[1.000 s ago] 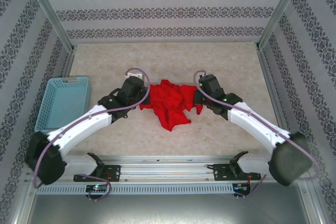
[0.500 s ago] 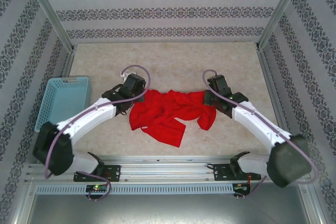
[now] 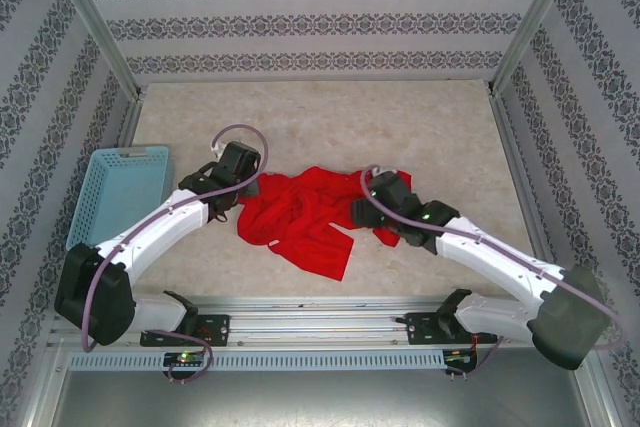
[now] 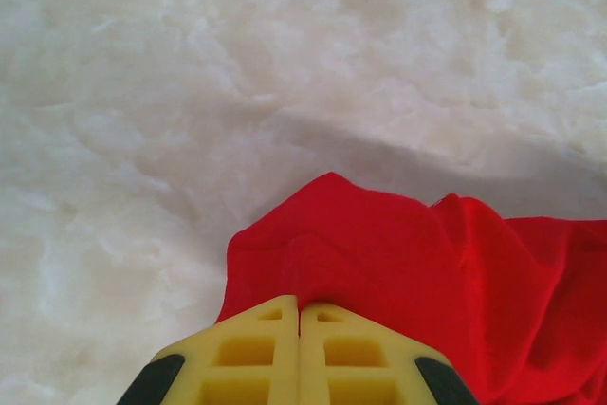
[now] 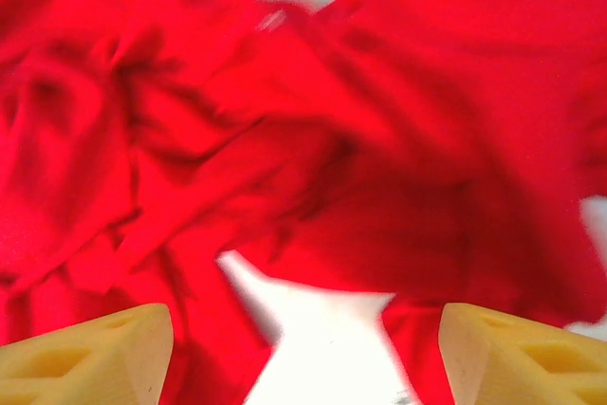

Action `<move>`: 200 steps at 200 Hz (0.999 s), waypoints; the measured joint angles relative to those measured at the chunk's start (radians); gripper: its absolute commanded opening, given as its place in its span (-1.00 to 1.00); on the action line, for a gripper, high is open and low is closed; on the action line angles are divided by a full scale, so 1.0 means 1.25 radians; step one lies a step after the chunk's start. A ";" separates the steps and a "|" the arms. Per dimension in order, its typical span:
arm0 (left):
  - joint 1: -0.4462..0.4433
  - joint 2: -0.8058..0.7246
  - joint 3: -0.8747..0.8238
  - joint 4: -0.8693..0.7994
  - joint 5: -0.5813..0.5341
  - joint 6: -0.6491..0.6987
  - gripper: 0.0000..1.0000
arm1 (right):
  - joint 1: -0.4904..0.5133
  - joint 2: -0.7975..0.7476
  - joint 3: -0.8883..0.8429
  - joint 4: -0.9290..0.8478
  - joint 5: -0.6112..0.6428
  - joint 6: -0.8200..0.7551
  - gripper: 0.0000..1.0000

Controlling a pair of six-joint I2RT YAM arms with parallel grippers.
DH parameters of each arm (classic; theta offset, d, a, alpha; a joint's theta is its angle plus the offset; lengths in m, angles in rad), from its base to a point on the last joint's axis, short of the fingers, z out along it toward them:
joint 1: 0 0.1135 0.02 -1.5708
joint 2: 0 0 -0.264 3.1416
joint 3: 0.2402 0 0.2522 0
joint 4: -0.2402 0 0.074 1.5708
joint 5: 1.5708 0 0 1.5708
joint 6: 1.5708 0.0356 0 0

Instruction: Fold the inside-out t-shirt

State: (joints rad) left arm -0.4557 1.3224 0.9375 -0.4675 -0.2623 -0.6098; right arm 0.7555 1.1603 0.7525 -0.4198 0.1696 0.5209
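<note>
On pale mottled tabletop (image 3: pixel 320 117), crumpled red t-shirt (image 3: pixel 300 222); patterned walls (image 3: pixel 320 22) around.

The t-shirt (image 3: pixel 305 217) — plain bright red cloth, no print showing — lies crumpled in a loose heap near the middle of the table (image 3: pixel 400 117). Its folds bunch up along the far side, while one flatter flap reaches toward the near edge — creased and uneven throughout.
</note>
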 measured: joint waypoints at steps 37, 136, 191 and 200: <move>0.000 0.000 -0.009 0.000 0.005 -0.002 -1.00 | 0.125 0.142 -0.018 0.073 -0.026 0.031 0.44; 0.063 -0.034 -0.015 -0.029 -0.006 -0.026 -1.00 | 0.156 0.188 0.011 -0.006 0.054 0.034 -0.96; 0.089 -0.162 0.000 -0.070 -0.030 -0.031 -1.00 | -0.058 -0.195 0.102 -0.167 0.218 -0.013 -1.00; 0.090 -0.194 0.000 -0.069 -0.031 -0.036 -1.00 | -0.110 -0.235 0.108 -0.179 0.219 -0.019 -1.00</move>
State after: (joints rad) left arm -0.3435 1.0794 0.9371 -0.5537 -0.3008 -0.6552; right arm 0.6178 0.8661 0.8879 -0.6434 0.4438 0.4973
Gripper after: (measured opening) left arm 0.047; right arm 0.060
